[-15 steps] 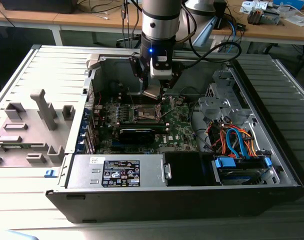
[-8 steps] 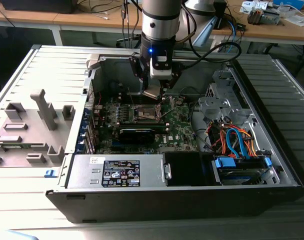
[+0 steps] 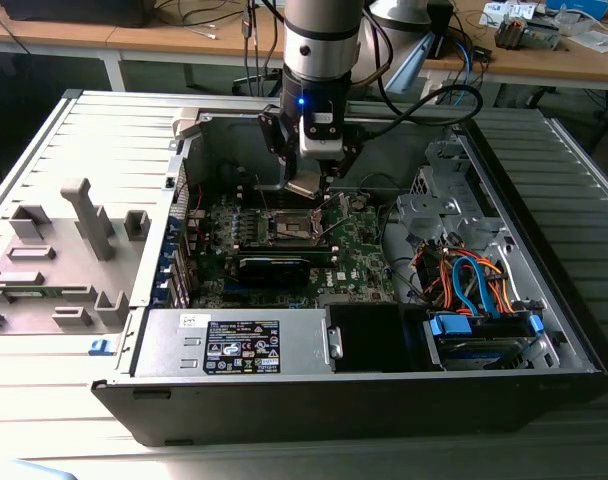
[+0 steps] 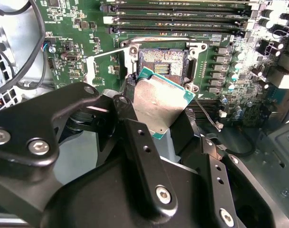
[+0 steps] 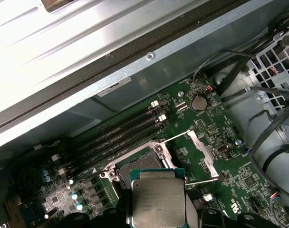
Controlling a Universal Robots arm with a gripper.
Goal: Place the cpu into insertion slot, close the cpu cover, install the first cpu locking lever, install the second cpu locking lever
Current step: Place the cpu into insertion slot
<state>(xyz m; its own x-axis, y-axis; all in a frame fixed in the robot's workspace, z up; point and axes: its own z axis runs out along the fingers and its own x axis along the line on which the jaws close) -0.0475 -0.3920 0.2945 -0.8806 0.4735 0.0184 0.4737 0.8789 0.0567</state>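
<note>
My gripper hangs inside the open computer case, shut on the cpu, a flat square chip with a silver-grey top and green edge. The chip is held tilted just above and slightly off the insertion slot, whose dark centre is uncovered. In the first wrist view the cpu overlaps the near edge of the insertion slot. The cpu cover is swung open to one side of the socket, lying over the green board. Two thin locking levers stand raised beside it.
Long memory slots run beside the socket. A long black card lies in front of it in the exterior view. The power supply and a drive bay with coloured cables line the case front. Grey fixtures sit outside the case.
</note>
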